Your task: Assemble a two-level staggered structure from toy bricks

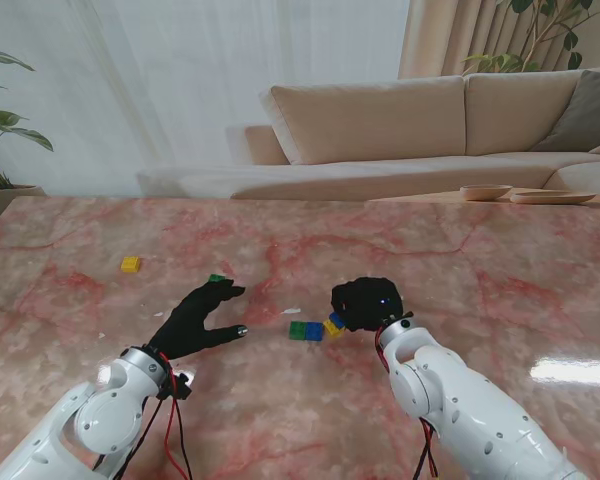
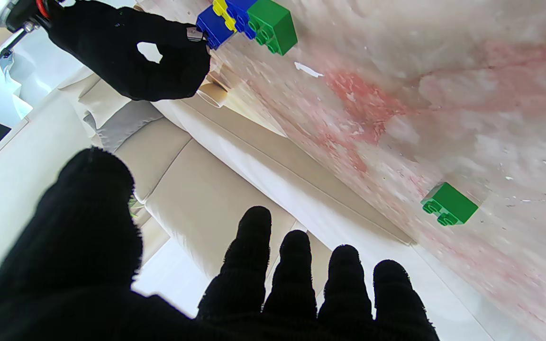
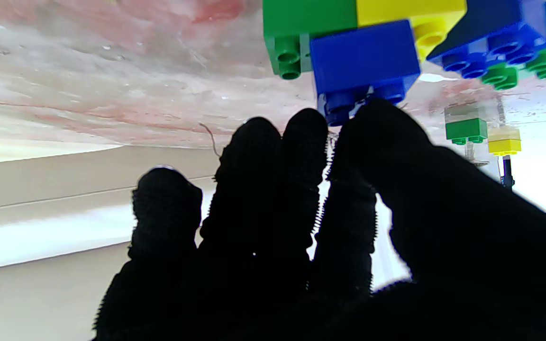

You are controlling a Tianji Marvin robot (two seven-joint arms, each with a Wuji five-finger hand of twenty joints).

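Note:
A cluster of joined bricks (image 1: 313, 330) lies mid-table: green, blue and yellow in a row. A blue brick (image 3: 365, 52) sits on top, straddling a green brick (image 3: 308, 19) and a yellow brick (image 3: 410, 14). My right hand (image 1: 365, 303) hovers over the cluster's right end, thumb and fingertips (image 3: 301, 128) pinched on that top blue brick's studded face. My left hand (image 1: 195, 320) rests open to the cluster's left, fingers spread and holding nothing. A loose green brick (image 1: 217, 278) lies just beyond its fingertips, also seen in the left wrist view as the green brick (image 2: 448, 204).
A loose yellow brick (image 1: 130, 264) lies farther left on the pink marble table (image 1: 500, 280). A small white scrap (image 1: 292, 311) lies near the cluster. A beige sofa (image 1: 400, 130) stands behind the table's far edge.

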